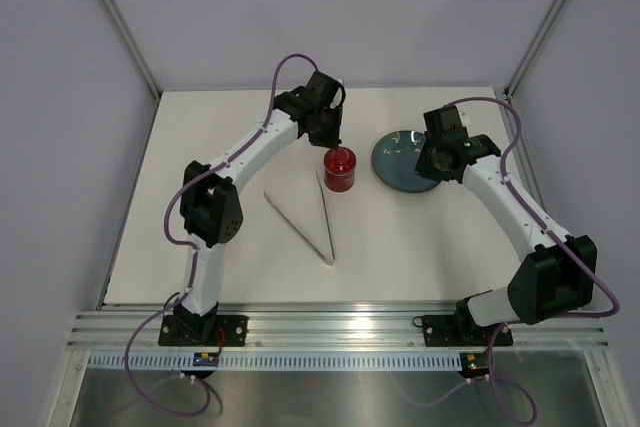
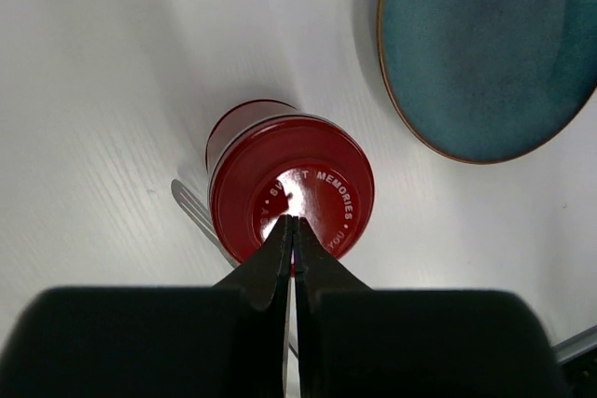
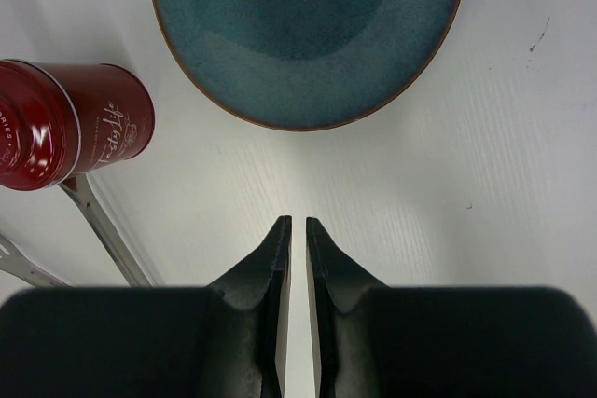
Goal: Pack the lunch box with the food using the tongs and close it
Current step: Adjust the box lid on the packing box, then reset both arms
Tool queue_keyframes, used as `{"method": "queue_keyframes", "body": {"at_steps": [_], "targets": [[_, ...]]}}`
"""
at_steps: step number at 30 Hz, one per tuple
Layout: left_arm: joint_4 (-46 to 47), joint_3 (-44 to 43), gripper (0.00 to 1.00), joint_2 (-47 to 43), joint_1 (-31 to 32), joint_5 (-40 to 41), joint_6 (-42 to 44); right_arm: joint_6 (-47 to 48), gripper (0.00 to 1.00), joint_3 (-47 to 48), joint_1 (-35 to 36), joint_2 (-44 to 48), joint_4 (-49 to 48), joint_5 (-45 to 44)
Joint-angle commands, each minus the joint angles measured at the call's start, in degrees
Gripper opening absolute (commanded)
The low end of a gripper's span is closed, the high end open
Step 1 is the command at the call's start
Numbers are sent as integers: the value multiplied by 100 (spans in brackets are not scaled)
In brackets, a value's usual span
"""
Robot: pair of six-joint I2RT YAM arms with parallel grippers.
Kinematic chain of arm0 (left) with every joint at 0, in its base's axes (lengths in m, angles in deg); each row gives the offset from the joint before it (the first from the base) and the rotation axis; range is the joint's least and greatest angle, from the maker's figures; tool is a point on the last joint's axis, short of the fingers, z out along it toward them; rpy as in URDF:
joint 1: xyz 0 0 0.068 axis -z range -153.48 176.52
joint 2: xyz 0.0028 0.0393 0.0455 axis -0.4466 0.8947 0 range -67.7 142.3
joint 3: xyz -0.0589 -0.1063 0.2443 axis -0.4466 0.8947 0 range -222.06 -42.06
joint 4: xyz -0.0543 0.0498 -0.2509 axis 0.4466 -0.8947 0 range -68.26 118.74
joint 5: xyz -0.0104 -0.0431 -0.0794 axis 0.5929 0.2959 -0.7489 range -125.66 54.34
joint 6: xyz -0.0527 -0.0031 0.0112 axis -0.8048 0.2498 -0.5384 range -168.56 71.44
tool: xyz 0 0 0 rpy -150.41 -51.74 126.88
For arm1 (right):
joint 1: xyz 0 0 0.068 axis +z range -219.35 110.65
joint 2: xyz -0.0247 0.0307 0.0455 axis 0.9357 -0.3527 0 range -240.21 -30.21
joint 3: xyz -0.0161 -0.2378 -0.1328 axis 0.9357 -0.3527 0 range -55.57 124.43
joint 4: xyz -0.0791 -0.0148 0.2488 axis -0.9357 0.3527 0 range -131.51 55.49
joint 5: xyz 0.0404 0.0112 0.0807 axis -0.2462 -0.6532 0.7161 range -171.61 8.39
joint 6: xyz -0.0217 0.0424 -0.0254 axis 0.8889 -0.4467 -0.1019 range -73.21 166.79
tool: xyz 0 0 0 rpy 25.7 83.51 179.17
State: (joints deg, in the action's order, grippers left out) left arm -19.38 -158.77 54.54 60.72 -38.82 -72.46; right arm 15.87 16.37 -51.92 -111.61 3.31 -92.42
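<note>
Lunch box (lid on) stands beside tongs.

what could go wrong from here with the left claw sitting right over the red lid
1. The shut left claw points at the lid, seemingly off centre; a push there might tip or slide the lunch box.
2. A tongs tip lies right beside the box's base, so a sliding box could shove the tongs.
3. The shut right claw hangs well above the plate but might clip its rim if lowered.

Lab: white-walled booth, aluminium rail
</note>
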Motion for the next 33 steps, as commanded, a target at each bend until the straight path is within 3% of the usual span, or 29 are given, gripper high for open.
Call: {"method": "queue_keyframes", "body": {"at_steps": [1, 7, 14, 18, 23, 26, 27, 31, 33], "targets": [[153, -177, 0, -709, 78, 175, 87, -46, 17, 65, -38, 107, -70, 70], [171, -239, 0, -596, 70, 123, 79, -55, 17, 66, -38, 108, -70, 61], [435, 542, 0, -87, 87, -202, -45, -64, 18, 4, -38, 72, -87, 70], [154, 544, 0, 230, 87, -89, -9, -72, 18, 4, -29, 98, -70, 79], [31, 447, 0, -478, 87, 113, 43, -90, 18, 22, -29, 230, -52, 70], [-48, 306, 0, -1120, 87, 254, 43, -116, 28, 22, -29, 353, -17, 26], [-49, 324, 0, -1306, 96, 289, 43, -116, 44, -4, -29, 388, -26, 0], [21, 709, 2, -2220, 87, 623, 52, -239, 85, -127, -29, 721, -35, -254], [65, 955, 7, -2798, 96, 781, 78, -344, 97, -241, -29, 845, 0, -544]]}}
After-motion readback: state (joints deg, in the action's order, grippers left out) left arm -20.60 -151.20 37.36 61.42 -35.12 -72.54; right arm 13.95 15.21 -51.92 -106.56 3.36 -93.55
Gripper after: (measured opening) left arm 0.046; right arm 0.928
